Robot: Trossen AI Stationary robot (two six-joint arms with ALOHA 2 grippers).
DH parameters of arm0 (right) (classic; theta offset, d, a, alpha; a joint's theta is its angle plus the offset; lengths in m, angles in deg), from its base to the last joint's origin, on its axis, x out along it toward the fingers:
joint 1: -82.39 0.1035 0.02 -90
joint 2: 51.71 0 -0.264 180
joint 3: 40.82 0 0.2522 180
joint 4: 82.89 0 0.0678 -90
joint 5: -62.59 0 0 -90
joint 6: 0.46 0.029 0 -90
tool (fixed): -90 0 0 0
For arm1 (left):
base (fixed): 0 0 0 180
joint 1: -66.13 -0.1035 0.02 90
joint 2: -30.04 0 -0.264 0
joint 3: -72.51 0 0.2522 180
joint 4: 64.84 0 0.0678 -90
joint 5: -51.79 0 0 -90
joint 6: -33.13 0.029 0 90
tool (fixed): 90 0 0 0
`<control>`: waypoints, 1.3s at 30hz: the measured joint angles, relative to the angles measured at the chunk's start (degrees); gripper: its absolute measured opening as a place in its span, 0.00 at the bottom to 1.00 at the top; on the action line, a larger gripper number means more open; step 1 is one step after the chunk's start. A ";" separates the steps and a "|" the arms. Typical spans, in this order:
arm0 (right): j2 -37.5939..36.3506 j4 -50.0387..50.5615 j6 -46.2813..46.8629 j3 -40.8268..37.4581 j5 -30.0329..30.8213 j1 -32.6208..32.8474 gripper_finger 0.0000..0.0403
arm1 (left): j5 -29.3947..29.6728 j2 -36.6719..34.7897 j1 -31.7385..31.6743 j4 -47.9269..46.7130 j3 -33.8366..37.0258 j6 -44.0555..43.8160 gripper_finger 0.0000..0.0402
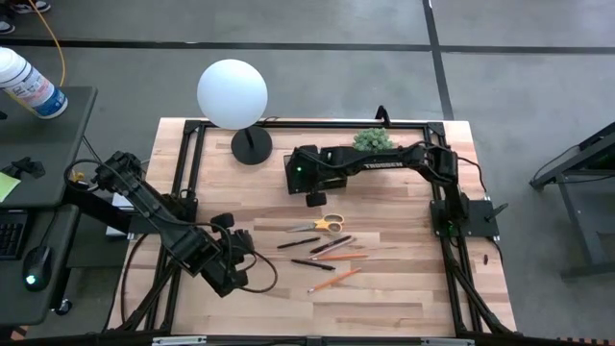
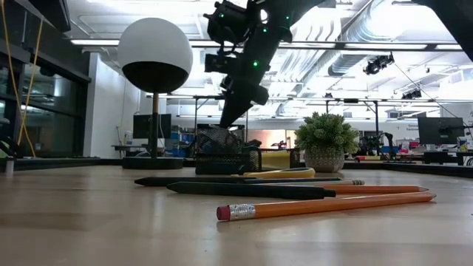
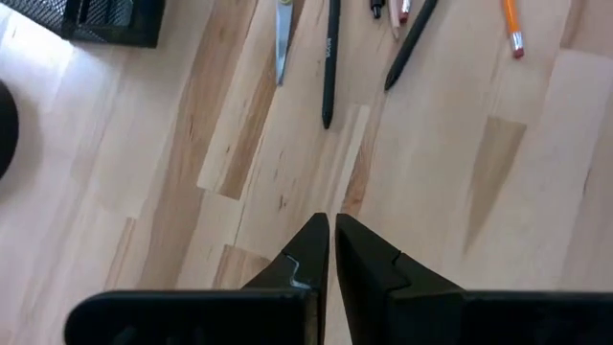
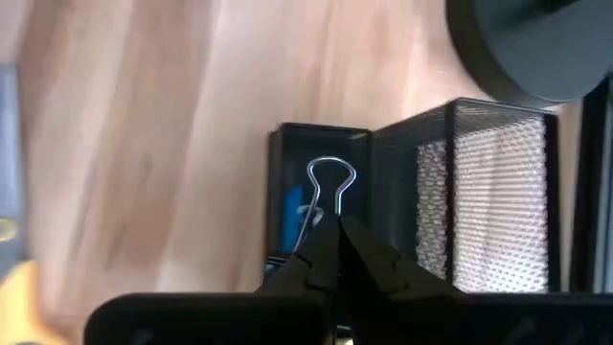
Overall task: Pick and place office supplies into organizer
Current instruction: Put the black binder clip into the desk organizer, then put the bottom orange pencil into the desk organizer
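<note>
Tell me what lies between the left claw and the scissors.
Bare wood only. In the left wrist view, nothing lies between the shut left claw and the scissors.

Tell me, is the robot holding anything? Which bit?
Yes. The right gripper pinches a binder clip by its wire handle, above the organizer. The left gripper holds nothing.

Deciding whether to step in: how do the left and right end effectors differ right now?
The left end effector grips nothing; the right end effector pinches a silver wire binder clip. The left hangs over the bare light wooden table; the right hangs above the black mesh organizer. Both are shut.
</note>
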 joint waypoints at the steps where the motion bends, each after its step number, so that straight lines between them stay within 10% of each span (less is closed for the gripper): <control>1: 0.22 0.12 -0.46 0.00 -0.24 -0.21 0.00 | 0.00 0.00 0.00 -0.02 0.00 -0.44 0.04; 39: 2.02 9.09 5.45 8.57 0.79 2.92 0.13 | 0.48 0.02 0.02 -0.11 0.00 -0.85 0.04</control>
